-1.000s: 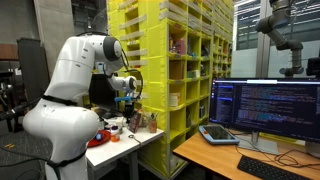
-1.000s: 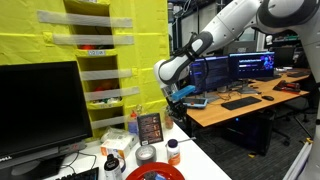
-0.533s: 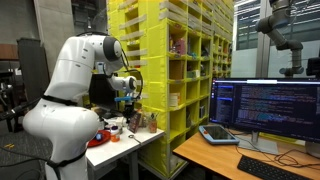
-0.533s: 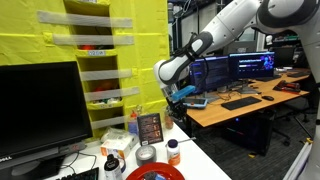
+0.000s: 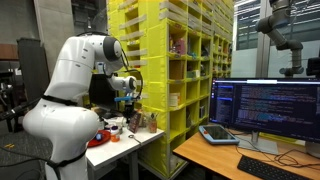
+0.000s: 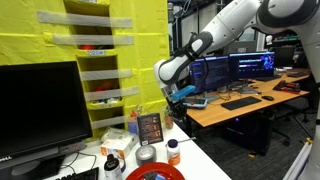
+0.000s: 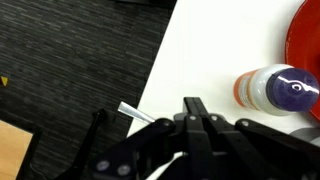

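My gripper (image 7: 196,108) is shut, its two black fingers pressed together with nothing between them. It hangs above the white table (image 7: 205,50), near the table's edge. A small bottle (image 7: 275,90) with an orange label and a purple cap stands on the table just to the right of the fingers, apart from them. In both exterior views the gripper (image 5: 128,100) (image 6: 178,97) hovers over the cluttered table, to one side of the same bottle (image 6: 172,152). A short grey strip (image 7: 131,110) shows at the table edge beside the fingers.
A red plate (image 7: 308,25) (image 6: 155,173) lies beyond the bottle. A dark framed box (image 6: 150,127), a tape roll (image 6: 146,154) and a white bottle (image 6: 112,165) share the table. Yellow shelving (image 5: 180,60) rises behind, and monitors (image 5: 265,105) stand on a wooden desk. Dark carpet (image 7: 70,70) lies below.
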